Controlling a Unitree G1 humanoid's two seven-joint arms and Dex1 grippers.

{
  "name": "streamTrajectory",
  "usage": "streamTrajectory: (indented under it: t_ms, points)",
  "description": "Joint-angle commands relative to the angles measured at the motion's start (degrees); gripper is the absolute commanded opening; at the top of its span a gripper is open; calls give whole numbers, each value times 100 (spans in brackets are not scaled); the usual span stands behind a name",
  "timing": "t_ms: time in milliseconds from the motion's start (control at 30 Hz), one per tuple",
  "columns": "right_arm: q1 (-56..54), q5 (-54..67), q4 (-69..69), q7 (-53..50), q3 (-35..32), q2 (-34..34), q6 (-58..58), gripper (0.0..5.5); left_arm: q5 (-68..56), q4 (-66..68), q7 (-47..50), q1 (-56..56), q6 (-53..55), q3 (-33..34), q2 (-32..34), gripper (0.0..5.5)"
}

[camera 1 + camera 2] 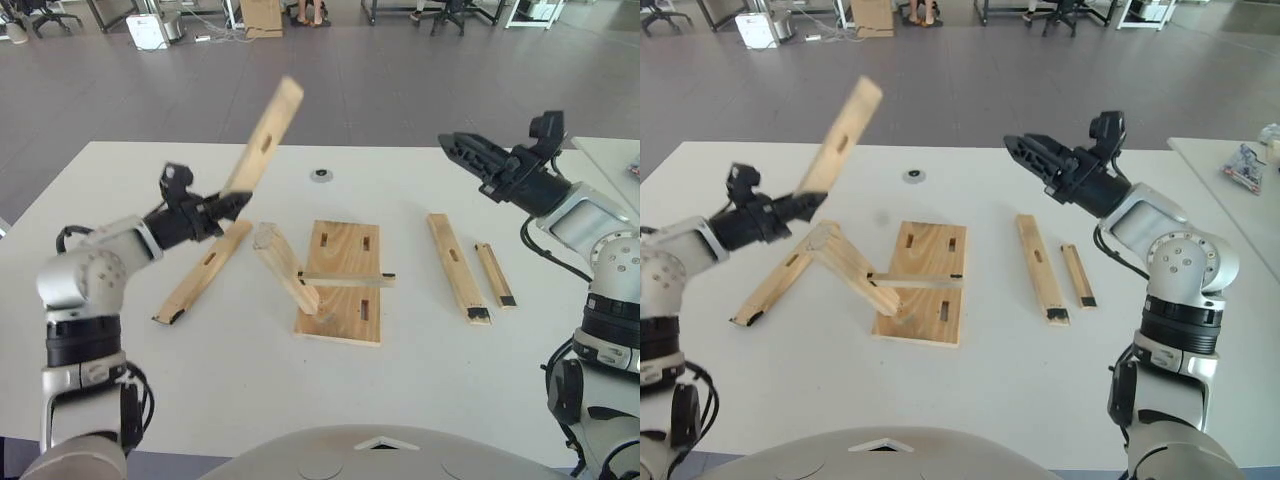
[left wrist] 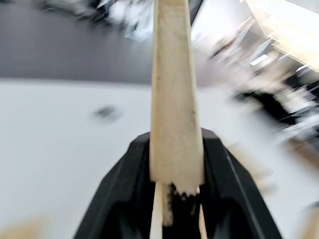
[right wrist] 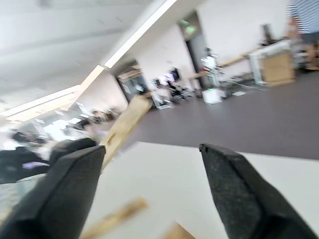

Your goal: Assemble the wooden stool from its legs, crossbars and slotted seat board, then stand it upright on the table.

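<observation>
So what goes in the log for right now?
left gripper: shut on leg, raised | right gripper: open, empty | seat board: flat on table

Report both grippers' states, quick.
Left gripper: shut on a leg, held up in the air.
Right gripper: open, holding nothing.

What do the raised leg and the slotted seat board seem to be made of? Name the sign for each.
Raised leg: likely bare pale wood, matte; grain and a cut slot show. Slotted seat board: likely wood too, warmer tone, with clear grain streaks; finish uncertain.
</observation>
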Motion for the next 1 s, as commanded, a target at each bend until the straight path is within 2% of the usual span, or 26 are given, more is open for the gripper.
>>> streamTrajectory:
  t_ms: [33,100,233,500,600,800,867,1000]
  points:
    - [-1001,1714,76,-264,-394,259,283,434,-3740,458,1141,-1269,785,525,-234,101]
    - [-1341,2453,293,-442,-540,341,191,468,-5281,479,2019,-1459,435,259,-483,101]
    - [-1989,3405,944,-706,-749,482,-123,539,-5659,54,2396,-1652,617,90,-1647,101]
    - [-2503,4078,1116,-900,-293,706,18,540,-5659,-835,3487,-1152,368,46,-3598,101]
    - [-2734,4011,1241,-742,-32,729,187,540,-5659,-1074,3845,-1049,259,-71,-4034,101]
    - [-3101,3823,1552,-314,199,693,420,540,-5659,-876,3516,-948,663,-321,-3700,101]
    - [-3184,3711,1657,-196,206,673,442,540,-5659,-714,3164,-931,892,-483,-3405,101]
    - [-3320,3411,1966,79,194,591,495,540,-5659,60,1556,-1176,1768,-1037,-1956,101]
